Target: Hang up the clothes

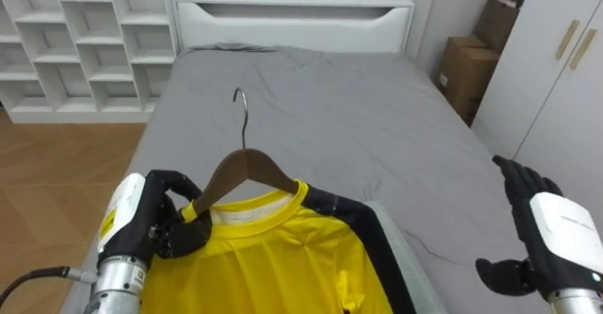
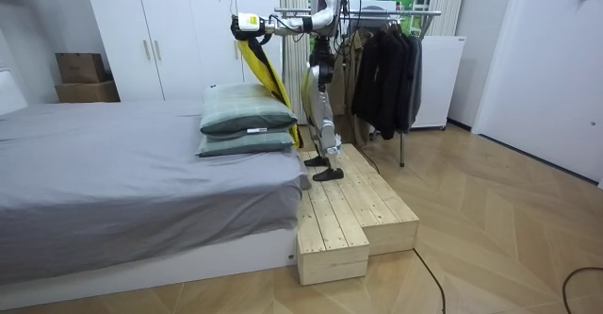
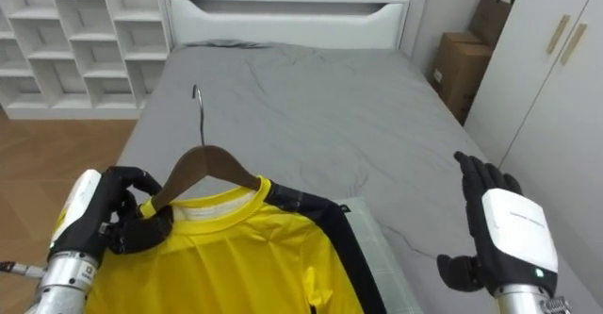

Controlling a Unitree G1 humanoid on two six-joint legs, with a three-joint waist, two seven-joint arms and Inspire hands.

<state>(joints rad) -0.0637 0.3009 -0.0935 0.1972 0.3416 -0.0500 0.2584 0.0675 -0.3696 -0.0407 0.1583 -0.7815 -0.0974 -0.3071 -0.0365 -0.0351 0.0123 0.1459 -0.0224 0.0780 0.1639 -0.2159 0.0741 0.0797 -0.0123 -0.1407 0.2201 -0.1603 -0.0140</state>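
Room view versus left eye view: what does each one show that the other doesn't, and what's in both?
Room view: the robot standing on a wooden platform, with a clothes rail of dark jackets behind it. Left eye view: white shelves, the left hand curled round the wooden hanger, and the right hand open. Both: the yellow shirt and the grey bed.

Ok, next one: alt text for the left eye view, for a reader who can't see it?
The left robot hand grips a wooden hanger carrying a yellow shirt with dark sleeves above a grey bed. The right robot hand is open and empty at the right edge. White shelves stand upper left, cardboard boxes upper right.
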